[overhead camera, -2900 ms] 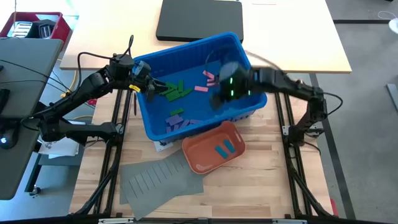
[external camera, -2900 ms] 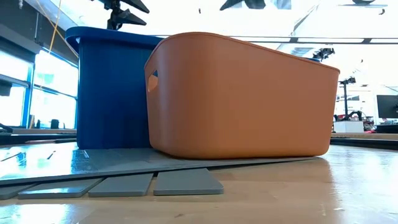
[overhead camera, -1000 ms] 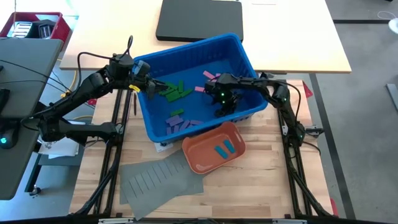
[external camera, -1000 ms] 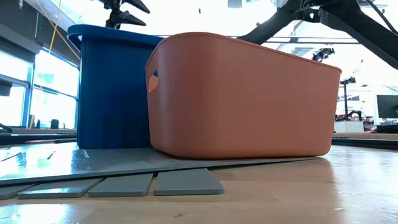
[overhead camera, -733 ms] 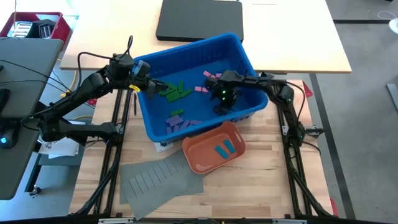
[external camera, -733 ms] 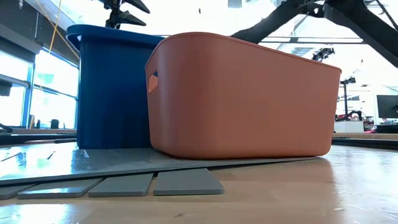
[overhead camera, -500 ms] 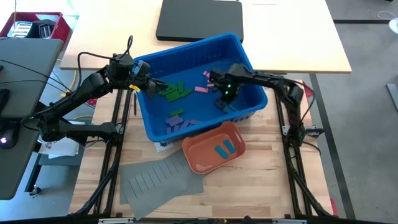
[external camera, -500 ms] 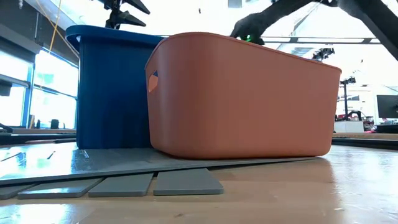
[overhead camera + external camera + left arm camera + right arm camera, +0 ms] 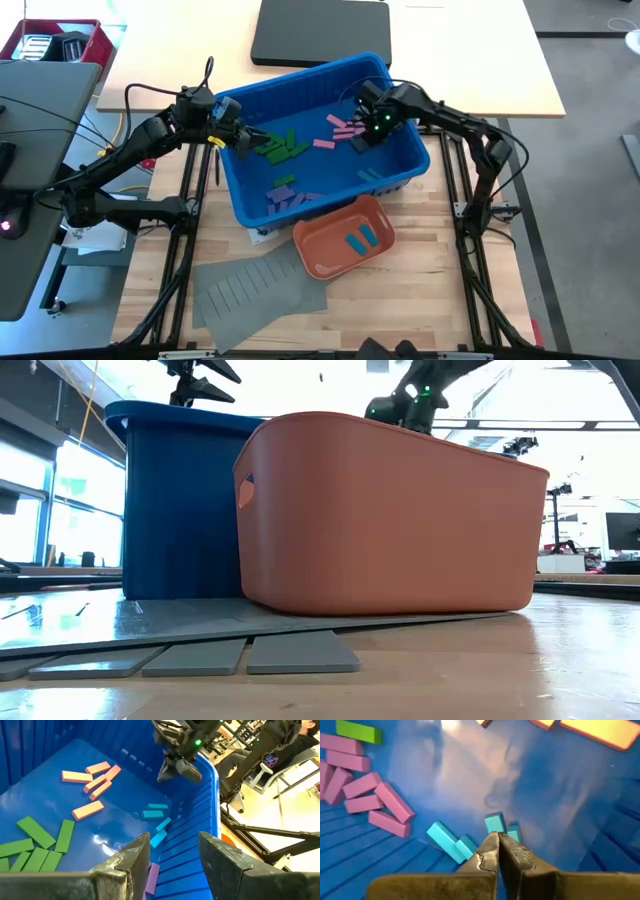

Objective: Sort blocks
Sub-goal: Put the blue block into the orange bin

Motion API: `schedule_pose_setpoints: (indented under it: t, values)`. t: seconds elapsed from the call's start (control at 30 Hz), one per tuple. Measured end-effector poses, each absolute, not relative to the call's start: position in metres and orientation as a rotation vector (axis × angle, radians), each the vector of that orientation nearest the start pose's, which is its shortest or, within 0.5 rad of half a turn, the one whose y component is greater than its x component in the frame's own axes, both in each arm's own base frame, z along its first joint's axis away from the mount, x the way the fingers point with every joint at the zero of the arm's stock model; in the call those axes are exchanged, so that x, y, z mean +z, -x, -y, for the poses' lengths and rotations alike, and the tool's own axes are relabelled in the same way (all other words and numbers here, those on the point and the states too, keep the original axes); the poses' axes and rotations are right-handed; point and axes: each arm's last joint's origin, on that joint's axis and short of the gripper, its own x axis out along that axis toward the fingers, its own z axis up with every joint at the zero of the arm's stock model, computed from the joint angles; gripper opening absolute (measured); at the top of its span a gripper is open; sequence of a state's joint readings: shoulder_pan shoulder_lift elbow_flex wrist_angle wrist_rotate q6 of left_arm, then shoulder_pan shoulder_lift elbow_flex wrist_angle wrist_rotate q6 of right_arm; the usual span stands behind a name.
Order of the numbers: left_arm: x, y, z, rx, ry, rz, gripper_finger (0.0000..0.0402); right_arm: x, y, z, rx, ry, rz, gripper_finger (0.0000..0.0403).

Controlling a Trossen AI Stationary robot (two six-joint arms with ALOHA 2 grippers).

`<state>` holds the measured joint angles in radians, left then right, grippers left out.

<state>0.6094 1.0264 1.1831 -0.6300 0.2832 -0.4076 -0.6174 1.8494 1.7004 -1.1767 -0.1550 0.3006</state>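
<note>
Inspection of the deep blue plastic bin [image 9: 400,105]: the small flat blocks lie loose on its floor in colour groups. Green blocks [image 9: 280,147]: a cluster near the left wall, seven showing in the left wrist view, though its edge crops the group. Pink blocks [image 9: 343,129]: six, toward the far right corner. Purple blocks [image 9: 288,199]: a cluster against the near wall, about eight in the right wrist view; exact count cannot be told. Light blue blocks [image 9: 371,176]: four, against the right near wall. Two further light blue blocks [image 9: 361,239] lie side by side in the orange-red oval plastic tray [image 9: 322,262], which sits in front of the bin.

The right gripper [image 9: 362,141] hangs inside the bin above the floor, jaws clenched together and empty. The left gripper [image 9: 247,141] sits at the bin's left rim, fingers parted, grasping nothing.

Surface: pale wooden slatted table [image 9: 420,290]; a grey slotted divider sheet [image 9: 255,287] lies under the tray's near side. Beyond the bin stands a light desk with a flat black case [image 9: 320,30] on it.
</note>
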Motion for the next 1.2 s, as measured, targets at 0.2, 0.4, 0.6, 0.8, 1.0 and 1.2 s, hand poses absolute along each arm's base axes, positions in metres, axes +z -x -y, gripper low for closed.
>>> schedule_pose_setpoints:
  t: [0.2, 0.4, 0.6, 0.8, 1.0, 1.2]
  values:
    - [0.383, -0.169, -0.108, 0.406, 0.603, -0.360, 0.0158, 0.260, -0.312, 0.206, -0.527, -0.816, -1.319, 0.0043]
    - [0.383, -0.169, -0.108, 0.407, 0.610, -0.359, 0.0158, 0.230, -0.332, 0.191, -0.431, -0.750, -1.452, 0.0167]
    - [0.383, -0.169, -0.109, 0.413, 0.610, -0.358, 0.0158, 0.211, -0.344, 0.183, -0.417, -0.690, -1.515, 0.0272]
    - [0.383, -0.169, -0.109, 0.434, 0.605, -0.356, 0.0158, 0.190, -0.351, 0.188, -0.438, -0.653, -1.548, 0.0308]
    - [0.383, -0.169, -0.109, 0.434, 0.606, -0.357, 0.0158, 0.165, -0.356, 0.192, -0.468, -0.613, -1.607, 0.0309]
    - [0.383, -0.169, -0.109, 0.434, 0.606, -0.358, 0.0158, 0.147, -0.362, 0.191, -0.465, -0.601, -1.644, 0.0287]
